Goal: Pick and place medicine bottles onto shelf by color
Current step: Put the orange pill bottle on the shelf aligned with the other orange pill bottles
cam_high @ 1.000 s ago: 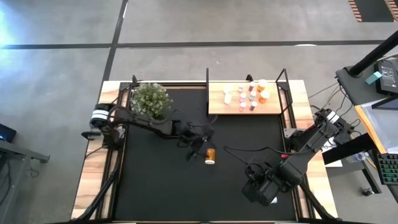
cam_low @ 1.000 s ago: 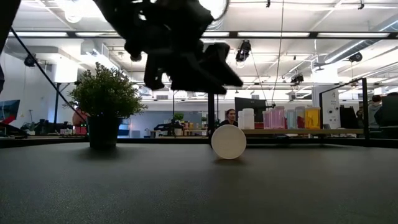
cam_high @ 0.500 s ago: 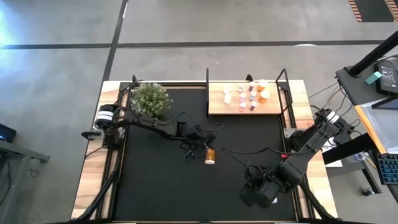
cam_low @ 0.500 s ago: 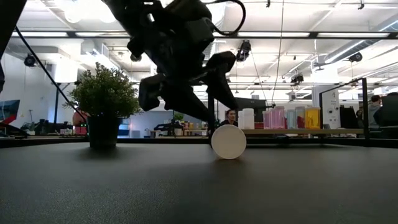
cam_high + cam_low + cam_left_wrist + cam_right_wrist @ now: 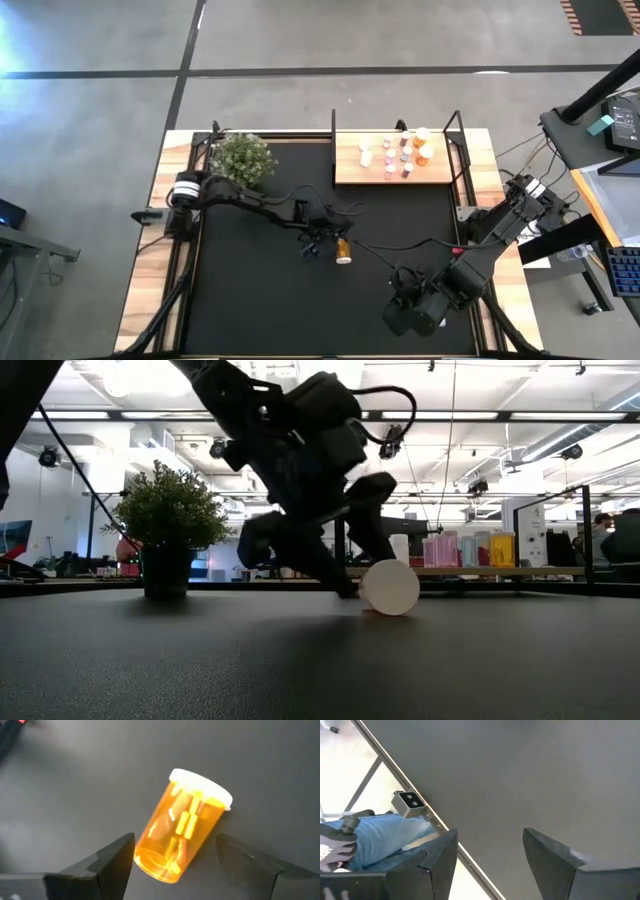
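Observation:
An orange medicine bottle [image 5: 182, 827] with a white cap lies on its side on the black mat near the table's middle [image 5: 343, 250]. In the low view its cap [image 5: 390, 587] faces the camera. My left gripper [image 5: 175, 840] is open and low over the mat [image 5: 322, 240], with one finger on each side of the bottle. Several more bottles [image 5: 400, 155] stand upright on the wooden shelf [image 5: 350, 172] at the far edge. My right gripper [image 5: 405, 315] hangs open over the near right of the mat, with nothing between its fingers [image 5: 490, 840]. My left gripper has the inner edge of one finger [image 5: 122, 855] against the bottle's side at its bottom end [image 5: 142, 857]. The other finger [image 5: 235, 855] stands just off the opposite side. The fingers slant down from the table's left, and the bottle rests on the mat.
A potted green plant [image 5: 243, 160] stands at the far left of the mat. The shelf's black posts [image 5: 333, 125] rise at its corners. Cables run over the mat near the left arm. Open mat lies between the bottle and the shelf.
My left gripper has come down toward the mat and a little toward the table's right, rolling as it went, until its fingers straddle the orange bottle. The bottle has shifted slightly toward the table's right, still lying on its side.

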You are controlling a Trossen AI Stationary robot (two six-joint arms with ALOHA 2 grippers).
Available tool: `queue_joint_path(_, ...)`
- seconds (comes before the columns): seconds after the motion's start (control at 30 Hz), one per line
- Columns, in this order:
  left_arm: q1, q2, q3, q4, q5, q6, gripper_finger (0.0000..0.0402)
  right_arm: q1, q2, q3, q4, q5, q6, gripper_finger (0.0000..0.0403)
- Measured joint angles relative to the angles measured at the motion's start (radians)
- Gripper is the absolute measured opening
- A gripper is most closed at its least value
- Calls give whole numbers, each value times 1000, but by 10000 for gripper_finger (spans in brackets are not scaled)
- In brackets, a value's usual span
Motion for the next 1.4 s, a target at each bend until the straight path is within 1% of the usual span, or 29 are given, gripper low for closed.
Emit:
queue_joint_path(0.1,0,29,35,-35,-25,17,273,0,0,0,13,0,0,215)
queue_joint_path(0.23,0,63,66,-40,-84,82,276,0,0,0,15,0,0,215)
queue_joint_path(0.4,-1,66,71,-35,-97,82,271,0,0,0,21,0,0,215)
queue_joint_path(0.53,-8,63,70,-42,-106,81,241,0,0,0,36,0,0,215)
queue_joint_path(0.77,-20,62,73,-34,-112,68,168,0,0,0,44,0,0,215)
queue_joint_path(0.83,-20,62,73,-33,-112,28,155,0,0,0,44,0,0,215)
queue_joint_path(0.9,-20,61,73,-32,-112,-29,151,0,0,0,44,0,0,215)
queue_joint_path(1.1,-20,34,74,-32,-111,-165,166,0,0,0,44,0,0,215)
queue_joint_path(1.37,-20,-63,73,-41,-110,-383,170,0,0,0,48,0,-2,215)
queue_joint_path(1.4,-20,-76,73,-38,-110,-419,170,-1,0,0,47,0,-23,215)
